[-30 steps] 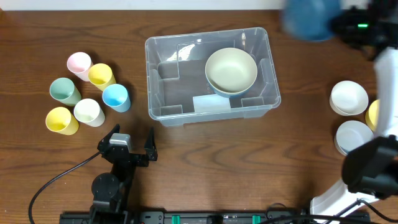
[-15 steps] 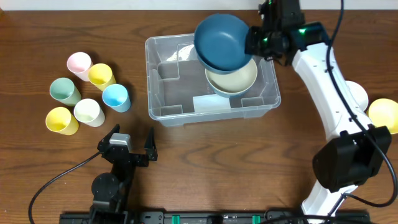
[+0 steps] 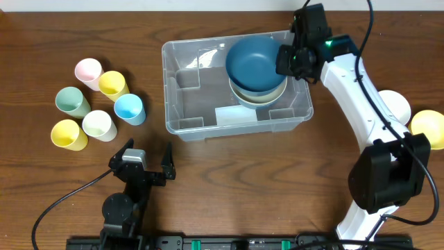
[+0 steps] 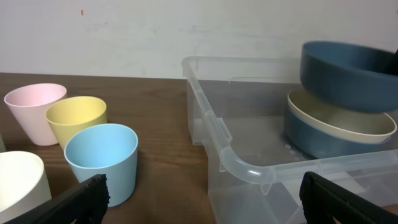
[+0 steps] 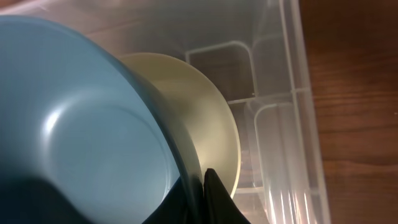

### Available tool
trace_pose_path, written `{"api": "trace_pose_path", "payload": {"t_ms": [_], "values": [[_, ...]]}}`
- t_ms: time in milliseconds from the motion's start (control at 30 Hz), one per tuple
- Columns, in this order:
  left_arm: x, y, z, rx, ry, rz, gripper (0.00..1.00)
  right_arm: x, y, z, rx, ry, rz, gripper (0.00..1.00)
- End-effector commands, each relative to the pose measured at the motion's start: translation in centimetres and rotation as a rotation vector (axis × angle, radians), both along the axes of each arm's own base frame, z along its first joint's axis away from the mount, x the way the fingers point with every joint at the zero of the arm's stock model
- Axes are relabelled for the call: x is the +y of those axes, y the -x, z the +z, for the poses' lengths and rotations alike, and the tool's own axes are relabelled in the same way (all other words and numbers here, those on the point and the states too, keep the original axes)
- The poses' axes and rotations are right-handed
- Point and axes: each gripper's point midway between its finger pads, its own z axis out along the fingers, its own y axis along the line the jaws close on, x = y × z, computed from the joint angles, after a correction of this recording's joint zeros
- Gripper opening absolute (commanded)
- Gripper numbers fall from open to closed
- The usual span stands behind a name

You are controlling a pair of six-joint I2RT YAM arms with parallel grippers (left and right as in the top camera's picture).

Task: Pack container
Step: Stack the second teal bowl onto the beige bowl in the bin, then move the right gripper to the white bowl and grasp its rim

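Observation:
The clear plastic container stands mid-table. A pale green bowl sits inside its right half. My right gripper is shut on the rim of a dark blue bowl and holds it just above the green bowl, inside the bin. The right wrist view shows the blue bowl pinched at its rim over the green bowl. My left gripper is open and empty near the front edge; its view shows the container and both bowls.
Several pastel cups stand left of the container, among them a light blue, a yellow and a pink one. White bowls and a yellow bowl sit at the right edge.
My right arm swung in from the far right with the blue bowl, then lowered it over the green bowl inside the container. The left arm has not moved.

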Motion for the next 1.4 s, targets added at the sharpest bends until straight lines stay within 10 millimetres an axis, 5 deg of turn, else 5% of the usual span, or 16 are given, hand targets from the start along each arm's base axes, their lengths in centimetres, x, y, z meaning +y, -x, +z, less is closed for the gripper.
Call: {"api": "trace_pose_path", "payload": {"t_ms": [0, 67, 133, 200, 400, 533, 667, 767, 933, 1100, 1367], "values": [[-0.1, 0.1, -1.5, 0.043, -0.011, -0.008, 0.98, -0.5, 0.2, -2.0, 0.024, 0.013, -0.02, 0.12], [-0.1, 0.1, -1.5, 0.043, -0.011, -0.008, 0.98, -0.6, 0.2, -2.6, 0.021, 0.016, -0.024, 0.37], [-0.1, 0.1, -1.5, 0.044, -0.011, -0.008, 0.98, -0.7, -0.1, -2.8, 0.01, 0.014, -0.027, 0.78], [-0.1, 0.1, -1.5, 0.043, -0.011, -0.008, 0.98, -0.9, -0.6, -2.6, -0.011, 0.014, -0.022, 0.88], [-0.1, 0.1, -1.5, 0.043, -0.011, -0.008, 0.98, -0.3, -1.4, 0.0, -0.06, -0.017, 0.037, 0.89], [-0.1, 0.1, -1.5, 0.043, -0.011, -0.008, 0.98, -0.8, -0.9, 4.2, -0.094, -0.032, 0.039, 0.9], [-0.1, 0.1, -1.5, 0.043, -0.011, -0.008, 0.98, -3.2, 0.3, 8.6, -0.129, -0.025, -0.002, 0.92], [-0.1, 0.1, -1.5, 0.043, -0.011, -0.008, 0.98, -6.8, 1.6, 9.6, -0.113, 0.019, -0.098, 0.92], [-0.1, 0.1, -1.5, 0.043, -0.011, -0.008, 0.98, -14.0, 4.4, 7.7, 0.034, 0.079, -0.313, 0.92], [-0.1, 0.1, -1.5, 0.043, -0.011, -0.008, 0.98, -19.1, 6.4, 4.2, 0.137, 0.075, -0.462, 0.91], [-0.1, 0.1, -1.5, 0.044, -0.011, -0.008, 0.98, -23.7, 7.6, -2.0, 0.168, 0.083, -0.544, 0.87]]}}
